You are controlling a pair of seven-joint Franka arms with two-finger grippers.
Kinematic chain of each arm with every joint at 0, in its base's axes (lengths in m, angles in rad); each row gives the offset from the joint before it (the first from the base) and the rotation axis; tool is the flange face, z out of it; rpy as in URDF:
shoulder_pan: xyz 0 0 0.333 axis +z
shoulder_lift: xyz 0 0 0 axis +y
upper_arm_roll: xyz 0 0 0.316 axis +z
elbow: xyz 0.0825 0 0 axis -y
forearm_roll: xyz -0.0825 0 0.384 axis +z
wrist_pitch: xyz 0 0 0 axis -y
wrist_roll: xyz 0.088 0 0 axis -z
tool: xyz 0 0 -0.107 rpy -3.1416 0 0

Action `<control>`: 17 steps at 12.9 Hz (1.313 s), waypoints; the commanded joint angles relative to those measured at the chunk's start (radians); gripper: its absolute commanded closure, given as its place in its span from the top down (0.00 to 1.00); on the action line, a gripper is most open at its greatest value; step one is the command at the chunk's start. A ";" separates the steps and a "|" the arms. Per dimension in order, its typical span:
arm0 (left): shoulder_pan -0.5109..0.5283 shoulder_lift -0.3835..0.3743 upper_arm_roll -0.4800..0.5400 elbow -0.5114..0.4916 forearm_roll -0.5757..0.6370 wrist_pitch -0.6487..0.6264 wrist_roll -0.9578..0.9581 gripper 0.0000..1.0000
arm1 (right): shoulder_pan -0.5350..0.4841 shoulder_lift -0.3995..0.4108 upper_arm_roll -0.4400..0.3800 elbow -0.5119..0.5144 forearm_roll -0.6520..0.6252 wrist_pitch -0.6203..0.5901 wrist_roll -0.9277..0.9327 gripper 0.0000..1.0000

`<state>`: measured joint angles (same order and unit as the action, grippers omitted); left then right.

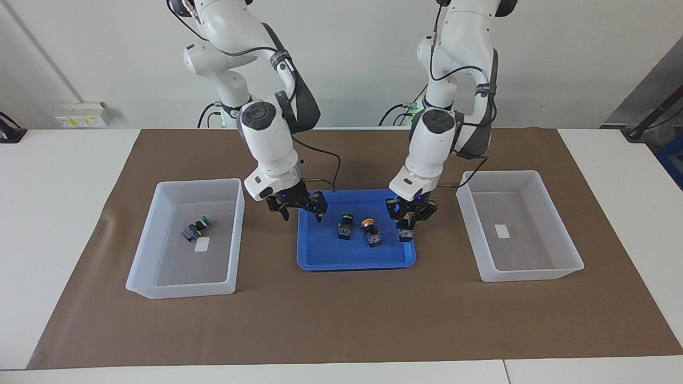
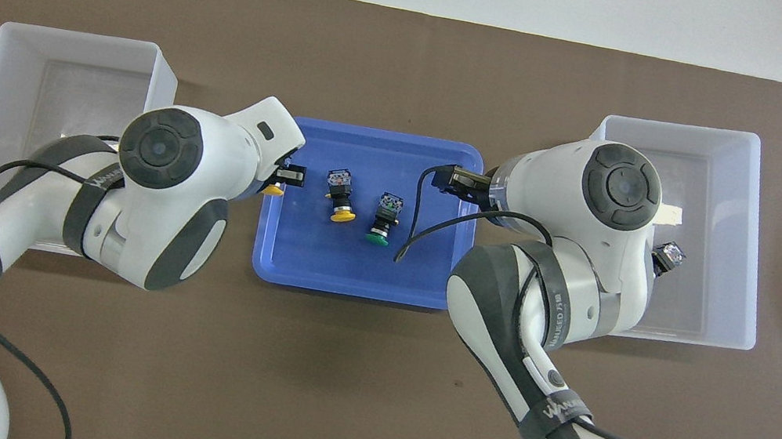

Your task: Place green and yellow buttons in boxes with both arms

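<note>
Presently my left gripper (image 1: 410, 223) is clamped on a yellow button (image 1: 407, 230), lifted just over the blue tray (image 1: 320, 258) at its edge toward the left arm's end of the table. The empty box (image 1: 565, 266) lies just beside that edge, so I judge the carry to be a short sideways run, and the left arm is plainly the nearer one for it. The button hangs sideways, its long axis roughly level, yellow cap out beside the fingers.

My right gripper (image 1: 299, 209) hangs with jaws spread over the tray's other edge, holding nothing. In the tray remain a green button (image 1: 345, 225) and a second yellow button (image 1: 369, 232), side by side. Another green button (image 1: 195, 228) lies tilted in the second box (image 1: 176, 290).

Boxes: translucent, smooth, thin-walled plastic. Buttons: blocky dark bodies, round glossy caps. Tray: shallow, rounded corners.
</note>
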<state>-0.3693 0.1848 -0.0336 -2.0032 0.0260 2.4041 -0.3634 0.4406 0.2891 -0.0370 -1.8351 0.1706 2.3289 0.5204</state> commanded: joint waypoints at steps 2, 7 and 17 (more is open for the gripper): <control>0.122 -0.077 -0.006 0.009 0.023 -0.092 -0.005 0.00 | 0.079 0.051 0.000 0.003 0.010 0.122 0.088 1.00; 0.298 -0.082 -0.005 0.027 0.029 -0.102 0.117 0.00 | 0.182 0.175 -0.006 0.049 -0.080 0.176 0.145 1.00; 0.521 0.018 -0.005 -0.077 0.028 0.268 0.552 0.00 | 0.176 0.232 -0.006 0.063 -0.148 0.244 0.170 1.00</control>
<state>0.1381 0.2028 -0.0264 -2.0425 0.0340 2.6134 0.1622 0.6153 0.4994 -0.0434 -1.7905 0.0426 2.5571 0.6713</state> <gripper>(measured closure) 0.621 0.000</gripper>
